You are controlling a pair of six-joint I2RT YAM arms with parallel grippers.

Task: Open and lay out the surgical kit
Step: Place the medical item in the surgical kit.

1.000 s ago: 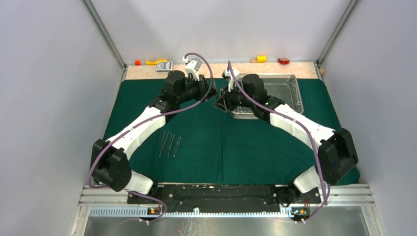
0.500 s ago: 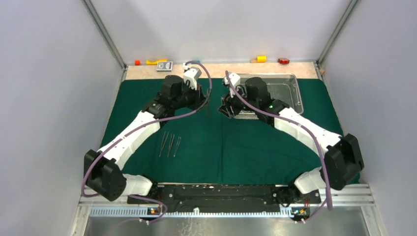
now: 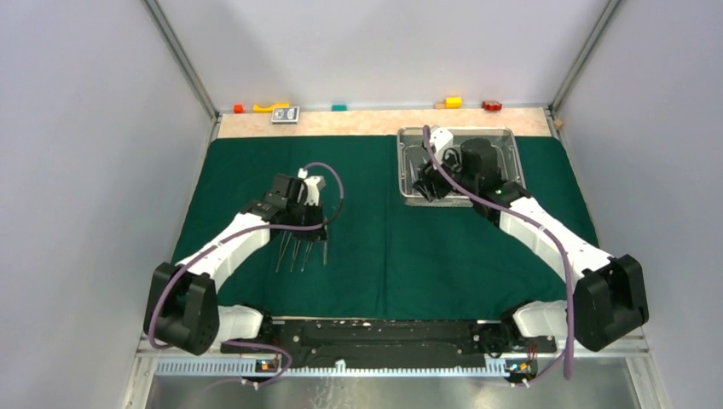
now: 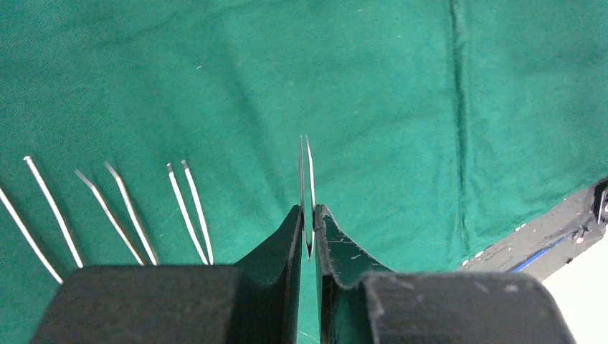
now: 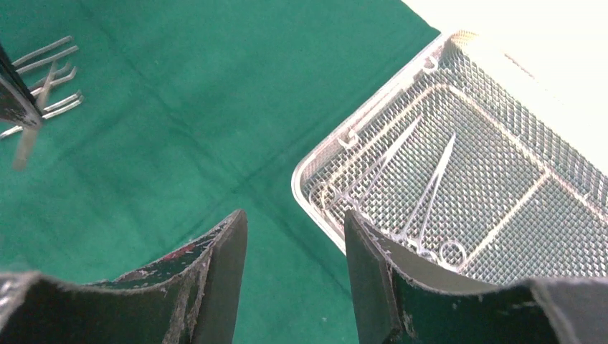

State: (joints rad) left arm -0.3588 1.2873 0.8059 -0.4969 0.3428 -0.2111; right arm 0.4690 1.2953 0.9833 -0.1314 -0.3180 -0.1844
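Note:
The dark green cloth (image 3: 384, 256) lies spread over the table. My left gripper (image 3: 319, 232) (image 4: 307, 215) is shut on a pair of slim steel tweezers (image 4: 307, 175), tips pointing away from the wrist, just above the cloth. To the left of them three tweezers (image 4: 115, 211) (image 3: 294, 253) lie in a row. My right gripper (image 3: 424, 183) (image 5: 295, 236) hangs open and empty over the left rim of the wire-mesh tray (image 5: 315, 193) (image 3: 516, 162). Two ring-handled clamps (image 5: 430, 193) lie in the tray.
Small coloured blocks (image 3: 271, 107) (image 3: 453, 101) and a grey device (image 3: 286, 114) sit on the wooden strip behind the cloth. Grey walls close in both sides. A black rail (image 3: 384, 328) with the arm bases runs along the near edge.
The grippers stood close together at the back middle. The right one has opened and drawn back right over the tray. The left has carried the tweezers toward the near edge, beside the row.

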